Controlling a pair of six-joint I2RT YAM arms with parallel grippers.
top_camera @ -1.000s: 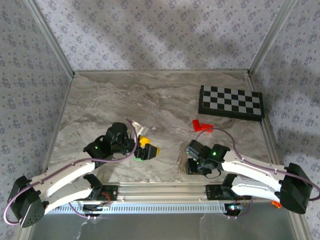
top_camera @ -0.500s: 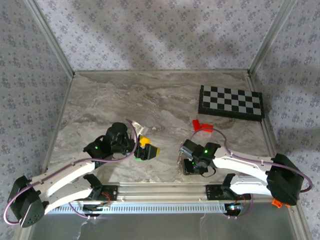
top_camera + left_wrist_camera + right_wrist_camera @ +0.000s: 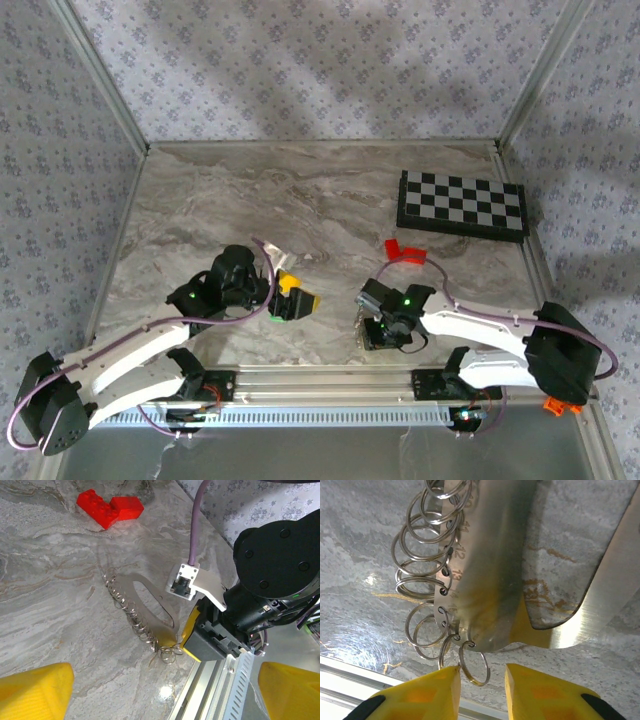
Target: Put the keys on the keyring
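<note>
One keyring [image 3: 490,555] lengthwise near-to-far, near tip inside barely-parted right end effector [image 3: 482,682]; left end effector [image 3: 162,692] wide-open

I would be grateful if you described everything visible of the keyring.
The keyring is a flat, silvery metal plate shaped as an elongated loop with a long slot, lying flat on the marble table. Small wire split rings hang from numbered holes along one edge. The right tool straddles the end ring, narrowly open.
</note>
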